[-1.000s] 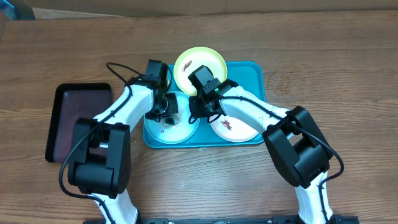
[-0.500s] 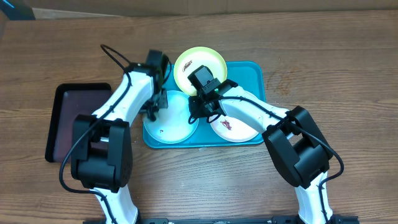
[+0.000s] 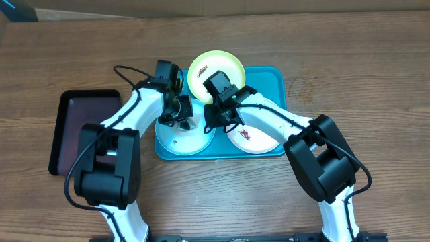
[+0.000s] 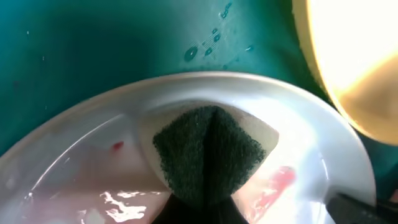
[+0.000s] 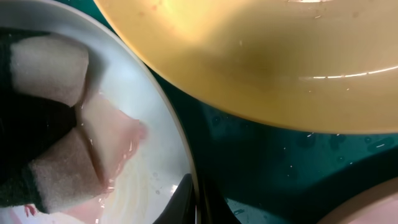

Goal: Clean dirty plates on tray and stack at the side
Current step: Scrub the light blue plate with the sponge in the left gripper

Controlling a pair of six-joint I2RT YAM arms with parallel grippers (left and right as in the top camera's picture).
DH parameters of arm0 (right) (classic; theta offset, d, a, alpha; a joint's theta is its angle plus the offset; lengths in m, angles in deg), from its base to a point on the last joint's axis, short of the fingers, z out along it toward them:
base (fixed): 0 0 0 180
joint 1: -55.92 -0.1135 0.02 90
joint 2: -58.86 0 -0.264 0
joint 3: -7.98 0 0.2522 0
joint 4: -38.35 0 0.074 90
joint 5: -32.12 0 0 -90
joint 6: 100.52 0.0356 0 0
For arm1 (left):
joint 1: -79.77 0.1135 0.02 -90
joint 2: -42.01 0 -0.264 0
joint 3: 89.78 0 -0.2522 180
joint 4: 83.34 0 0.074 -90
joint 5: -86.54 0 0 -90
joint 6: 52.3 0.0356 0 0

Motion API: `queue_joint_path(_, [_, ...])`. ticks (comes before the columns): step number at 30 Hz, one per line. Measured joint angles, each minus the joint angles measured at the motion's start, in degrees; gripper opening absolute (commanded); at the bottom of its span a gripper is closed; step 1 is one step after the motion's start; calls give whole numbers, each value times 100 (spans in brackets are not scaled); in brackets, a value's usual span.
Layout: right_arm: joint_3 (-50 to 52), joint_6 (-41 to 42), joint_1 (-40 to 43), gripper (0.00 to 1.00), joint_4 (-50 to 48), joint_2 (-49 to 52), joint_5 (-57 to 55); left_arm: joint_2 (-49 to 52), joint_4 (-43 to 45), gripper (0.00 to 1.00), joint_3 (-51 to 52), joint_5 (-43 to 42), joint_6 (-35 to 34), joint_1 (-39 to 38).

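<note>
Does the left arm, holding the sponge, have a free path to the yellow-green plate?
Likely yes: the yellow-green plate sits just beyond the left tool and sponge, mostly bare; the right arm overhangs only its near half.

Wood-grain table (image 3: 363, 74), 2 trays sitting directly on it. Turquoise tray (image 3: 269, 84) is roughly centre, long side running left-right, rounded corners, raised rim, water droplets on its bare floor. Black tray (image 3: 70, 124) is well apart to its left, smaller, long side running front-back, slightly skewed to the table edge, dark reddish floor.
</note>
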Motion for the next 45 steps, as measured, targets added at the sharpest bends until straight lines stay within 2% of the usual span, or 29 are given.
queue_joint_path(4, [0,0,0,4,2,0,-4,-79,197,4,149,92,2,-4])
queue_joint_path(8, [0,-2,0,4,4,0,-7,-101,42,4,120,557,0,-70])
queue_joint_path(15, [0,-2,0,4,4,0,0,-35,-1488,4,-243,2452,-334,-74])
queue_joint_path(20, [0,0,-13,4,-22,0,39,81,-2129,4,-839,2865,-481,-85])
queue_joint_path(23, [0,4,-11,4,-9,0,42,81,-2140,4,-1185,2618,-472,-46])
queue_joint_path(29, [0,17,-11,4,-13,0,42,81,-1499,4,-1325,1062,-151,-4])
queue_joint_path(33, [0,17,-9,4,-13,0,39,81,-1073,4,-1207,439,-83,-4])
queue_joint_path(39, [0,17,-11,4,-13,0,42,81,-586,4,-570,131,-87,-4])
queue_joint_path(45, [0,17,-11,4,-4,0,39,83,-363,4,-212,210,-90,-4])
